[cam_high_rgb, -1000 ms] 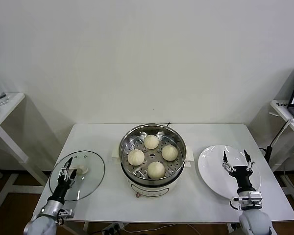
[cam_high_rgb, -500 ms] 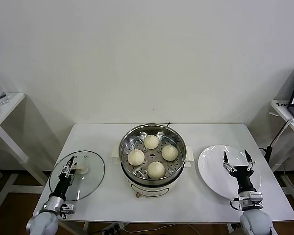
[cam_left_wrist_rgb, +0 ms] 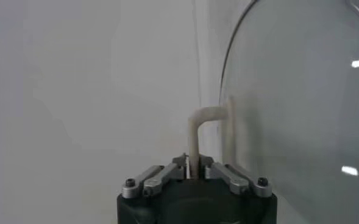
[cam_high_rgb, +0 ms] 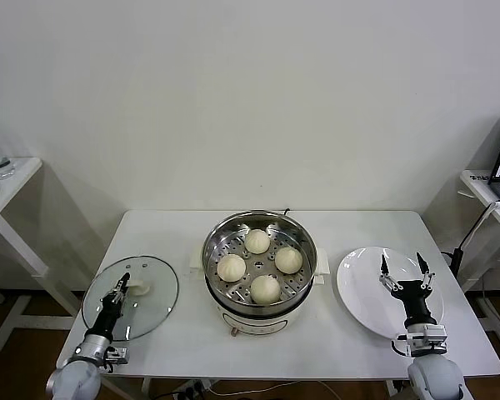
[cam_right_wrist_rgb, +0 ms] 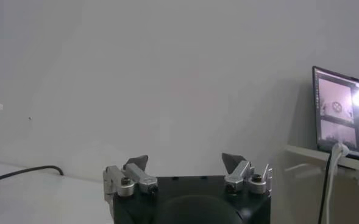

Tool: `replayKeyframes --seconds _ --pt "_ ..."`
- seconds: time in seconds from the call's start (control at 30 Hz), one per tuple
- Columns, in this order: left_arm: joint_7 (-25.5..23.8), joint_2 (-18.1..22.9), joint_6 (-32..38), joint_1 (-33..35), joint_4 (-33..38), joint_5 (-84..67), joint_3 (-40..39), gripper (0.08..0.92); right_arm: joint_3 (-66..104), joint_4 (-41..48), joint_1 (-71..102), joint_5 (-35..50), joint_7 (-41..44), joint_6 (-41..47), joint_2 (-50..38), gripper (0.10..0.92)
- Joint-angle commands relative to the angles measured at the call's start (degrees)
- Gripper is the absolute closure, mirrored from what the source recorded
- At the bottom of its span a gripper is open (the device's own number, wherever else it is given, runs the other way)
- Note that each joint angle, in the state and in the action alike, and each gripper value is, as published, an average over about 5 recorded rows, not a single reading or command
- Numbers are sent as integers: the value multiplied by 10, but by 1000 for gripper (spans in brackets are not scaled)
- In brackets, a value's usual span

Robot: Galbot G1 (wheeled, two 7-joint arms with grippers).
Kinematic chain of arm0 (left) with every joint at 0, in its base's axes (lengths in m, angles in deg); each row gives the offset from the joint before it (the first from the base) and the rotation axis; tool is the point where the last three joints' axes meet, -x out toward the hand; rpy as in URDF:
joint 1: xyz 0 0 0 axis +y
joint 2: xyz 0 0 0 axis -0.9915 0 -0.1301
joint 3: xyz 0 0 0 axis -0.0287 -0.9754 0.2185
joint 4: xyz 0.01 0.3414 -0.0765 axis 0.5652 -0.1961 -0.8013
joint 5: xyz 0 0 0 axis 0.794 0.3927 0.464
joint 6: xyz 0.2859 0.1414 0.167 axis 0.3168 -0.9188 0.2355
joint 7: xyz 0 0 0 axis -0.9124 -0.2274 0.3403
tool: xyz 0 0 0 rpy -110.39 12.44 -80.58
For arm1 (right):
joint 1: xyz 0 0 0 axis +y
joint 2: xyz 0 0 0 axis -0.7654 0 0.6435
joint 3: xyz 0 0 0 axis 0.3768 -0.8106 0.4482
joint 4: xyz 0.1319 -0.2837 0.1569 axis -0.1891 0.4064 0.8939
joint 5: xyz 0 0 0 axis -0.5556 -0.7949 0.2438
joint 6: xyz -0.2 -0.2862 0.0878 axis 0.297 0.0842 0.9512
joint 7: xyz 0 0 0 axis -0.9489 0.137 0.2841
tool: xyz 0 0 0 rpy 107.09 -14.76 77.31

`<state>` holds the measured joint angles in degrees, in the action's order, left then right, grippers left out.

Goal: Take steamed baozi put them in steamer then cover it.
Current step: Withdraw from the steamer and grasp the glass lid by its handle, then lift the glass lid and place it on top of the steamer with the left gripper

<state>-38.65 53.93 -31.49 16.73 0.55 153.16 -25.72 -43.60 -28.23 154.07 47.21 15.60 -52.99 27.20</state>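
The counter (cam_high_rgb: 175, 337) is being occupied at its centre by the steamer (cam_high_rgb: 259, 271), in which four baozi (cam_high_rgb: 265, 288) are being held. At 9 o'clock of it, the cover (cam_high_rgb: 132, 297) is being gripped by its handle (cam_left_wrist_rgb: 199, 131), the left gripper (cam_high_rgb: 117, 288) clamped narrowly. At 3 o'clock, above the white plate (cam_high_rgb: 371, 292), the right gripper (cam_high_rgb: 404, 268) is being held wide.

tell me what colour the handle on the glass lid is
White; the cover handle shows best in the left wrist view.
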Motion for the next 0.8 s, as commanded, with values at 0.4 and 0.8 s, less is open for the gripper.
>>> replayKeyframes --seconds 0.4,0.8 --pt "-31 -73 17 33 242 -66 166 814 -4 0 -3 -3 0 -2 7 203" --pt "-133 -44 -113 83 535 -71 -40 814 6 -2 5 -2 1 -5 6 203"
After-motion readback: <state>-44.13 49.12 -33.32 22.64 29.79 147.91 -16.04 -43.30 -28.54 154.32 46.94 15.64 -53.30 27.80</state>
